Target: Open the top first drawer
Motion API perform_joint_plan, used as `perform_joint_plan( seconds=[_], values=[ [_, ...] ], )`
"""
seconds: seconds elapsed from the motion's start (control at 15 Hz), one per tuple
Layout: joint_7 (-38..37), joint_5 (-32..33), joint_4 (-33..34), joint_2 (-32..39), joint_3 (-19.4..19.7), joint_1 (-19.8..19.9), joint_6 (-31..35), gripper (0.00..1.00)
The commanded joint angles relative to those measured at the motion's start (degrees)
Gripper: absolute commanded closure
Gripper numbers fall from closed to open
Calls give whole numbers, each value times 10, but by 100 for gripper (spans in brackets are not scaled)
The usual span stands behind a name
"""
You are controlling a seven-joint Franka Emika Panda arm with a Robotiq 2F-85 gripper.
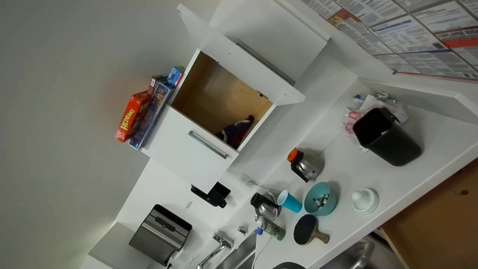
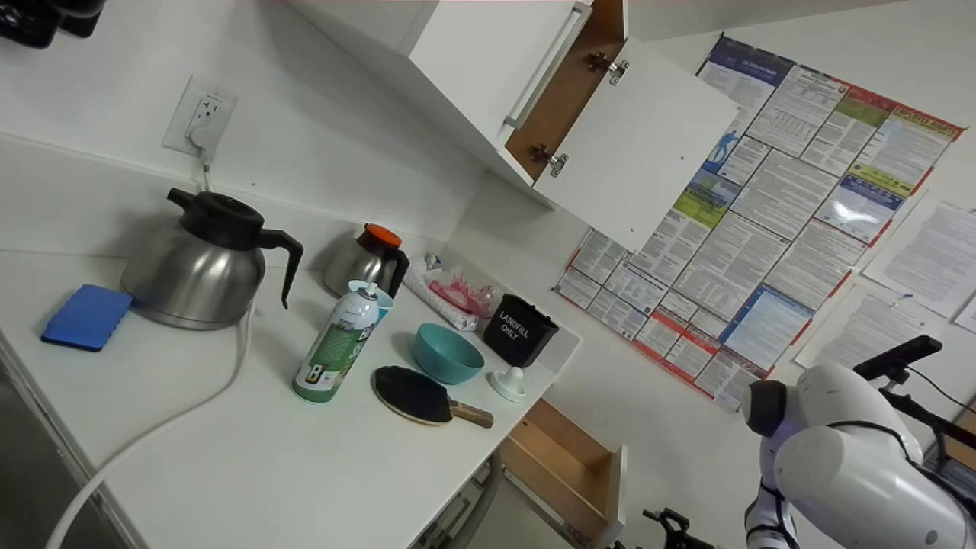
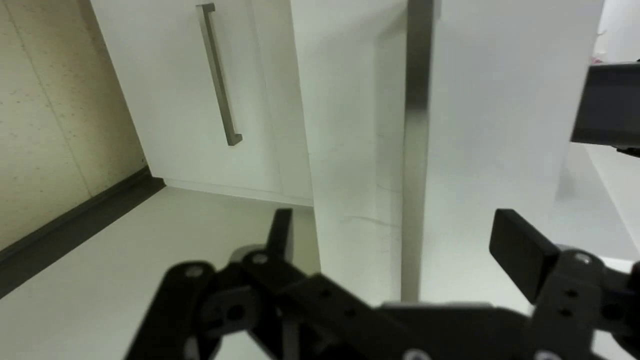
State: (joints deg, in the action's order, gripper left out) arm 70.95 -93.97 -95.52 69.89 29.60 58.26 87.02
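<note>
The top first drawer (image 2: 618,488) stands pulled out below the counter's end in an exterior view, its light brown wooden inside showing. Its wooden inside also fills the lower right corner in an exterior view (image 1: 433,224). In the wrist view its white front (image 3: 480,150) faces me, with the slim silver bar handle (image 3: 416,200) running up and down. My gripper (image 3: 395,225) is open and empty. Its fingers stand wide apart, one on each side of the handle in the picture, and neither appears to touch it. The gripper (image 2: 676,528) shows partly at the bottom edge, apart from the drawer front.
The white counter (image 2: 305,473) holds jugs, a spray can (image 2: 339,343), a teal bowl (image 2: 448,354), a paddle (image 2: 412,395) and a black bin (image 2: 520,332). A wall cabinet door (image 2: 640,145) hangs open above. Another handled white front (image 3: 190,100) stands beyond the drawer.
</note>
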Motion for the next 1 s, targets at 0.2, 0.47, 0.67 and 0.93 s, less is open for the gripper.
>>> perform_joint_plan(
  seconds=[0.2, 0.47, 0.67, 0.93],
  values=[
    [92, 83, -215, -210, 55, -30, 40, 0],
    [117, 128, -320, -330, 104, -78, 89, 0],
    [116, 150, -387, -418, 166, -163, 144, 0],
    [94, 196, -435, -537, 203, -272, 256, 0]
  ],
)
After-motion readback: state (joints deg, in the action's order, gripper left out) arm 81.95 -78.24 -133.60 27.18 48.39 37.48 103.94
